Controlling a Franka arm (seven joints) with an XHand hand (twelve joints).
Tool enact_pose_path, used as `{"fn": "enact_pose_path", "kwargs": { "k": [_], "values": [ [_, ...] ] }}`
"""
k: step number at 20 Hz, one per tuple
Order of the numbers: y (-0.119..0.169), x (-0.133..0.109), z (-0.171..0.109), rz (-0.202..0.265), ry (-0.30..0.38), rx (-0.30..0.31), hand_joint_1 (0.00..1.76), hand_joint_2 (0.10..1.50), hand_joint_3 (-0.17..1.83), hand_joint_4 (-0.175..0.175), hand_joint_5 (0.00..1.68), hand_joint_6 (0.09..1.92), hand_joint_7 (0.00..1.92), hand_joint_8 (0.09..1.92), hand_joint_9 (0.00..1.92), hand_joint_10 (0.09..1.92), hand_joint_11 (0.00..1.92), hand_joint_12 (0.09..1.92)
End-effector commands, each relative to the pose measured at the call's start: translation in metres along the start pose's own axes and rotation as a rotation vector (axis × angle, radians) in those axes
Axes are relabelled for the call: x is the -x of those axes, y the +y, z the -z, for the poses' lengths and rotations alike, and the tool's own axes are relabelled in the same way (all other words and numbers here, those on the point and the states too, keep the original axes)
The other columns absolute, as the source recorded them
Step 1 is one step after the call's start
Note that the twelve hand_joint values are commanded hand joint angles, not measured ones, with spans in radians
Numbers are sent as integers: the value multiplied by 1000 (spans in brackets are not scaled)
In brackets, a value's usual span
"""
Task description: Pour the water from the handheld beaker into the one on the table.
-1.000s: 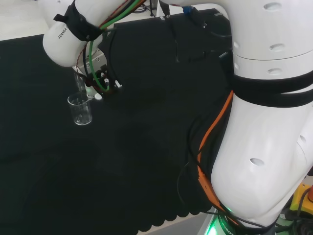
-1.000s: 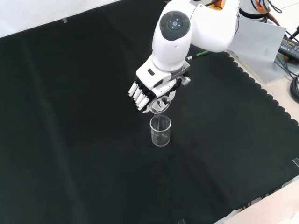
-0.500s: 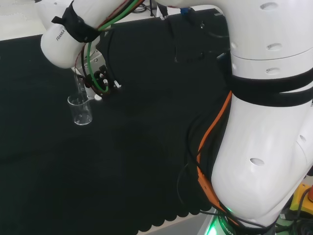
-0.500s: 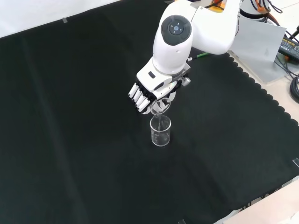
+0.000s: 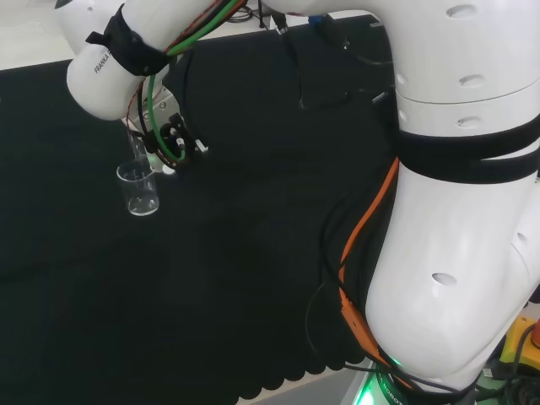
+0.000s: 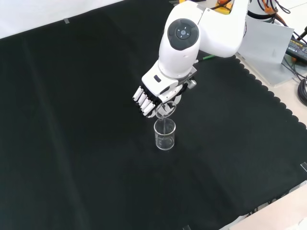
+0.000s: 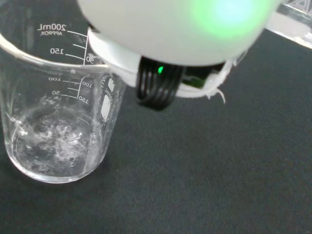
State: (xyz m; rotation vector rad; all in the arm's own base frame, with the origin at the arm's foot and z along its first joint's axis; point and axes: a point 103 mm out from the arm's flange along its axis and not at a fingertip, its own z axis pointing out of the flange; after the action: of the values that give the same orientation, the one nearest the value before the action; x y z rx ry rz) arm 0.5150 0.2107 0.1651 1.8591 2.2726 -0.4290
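Observation:
A clear glass beaker (image 6: 164, 135) stands upright on the black cloth; it also shows in the head view (image 5: 139, 190) and close up in the wrist view (image 7: 53, 117), with water splashing at its bottom. Just above it the hand (image 6: 152, 94) is curled round a second clear beaker (image 6: 164, 110), tipped steeply with its mouth over the standing one. In the head view the held beaker (image 5: 137, 147) hangs right over the standing beaker's rim, below the hand (image 5: 169, 135). A thin stream runs down into the standing beaker.
The black cloth (image 6: 72, 120) spreads wide on all sides of the beaker. The arm's big white links (image 5: 456, 194) fill the head view's right. Cables and grey equipment (image 6: 268, 43) lie past the cloth's scalloped edge at the front view's upper right.
The arm's link has shifted slightly; the hand stays over the standing beaker with the held beaker tipped. The standing beaker has not moved.

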Motion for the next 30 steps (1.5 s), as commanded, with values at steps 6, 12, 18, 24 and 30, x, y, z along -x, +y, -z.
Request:
{"fn": "enact_pose_path", "kwargs": {
  "k": [6, 12, 18, 24, 30],
  "values": [
    [1, -4, 3, -1, -35, -23, 1424, 489, 1188, -175, 916, 1565, 1102, 1253, 1218, 1132, 919, 1060],
    [2, -5, 3, 6, -43, -32, 1424, 489, 1188, -175, 915, 1566, 1103, 1253, 1218, 1134, 919, 1061],
    [3, -10, 11, -1, -62, -47, 1424, 489, 1189, -175, 915, 1566, 1103, 1254, 1217, 1134, 918, 1061],
    [4, -10, 12, -5, -67, -54, 1424, 489, 1189, -175, 915, 1566, 1102, 1254, 1217, 1135, 918, 1062],
    [4, -10, 13, -3, -69, -55, 1425, 489, 1189, -175, 915, 1566, 1102, 1255, 1218, 1136, 918, 1062]
  ]
}}
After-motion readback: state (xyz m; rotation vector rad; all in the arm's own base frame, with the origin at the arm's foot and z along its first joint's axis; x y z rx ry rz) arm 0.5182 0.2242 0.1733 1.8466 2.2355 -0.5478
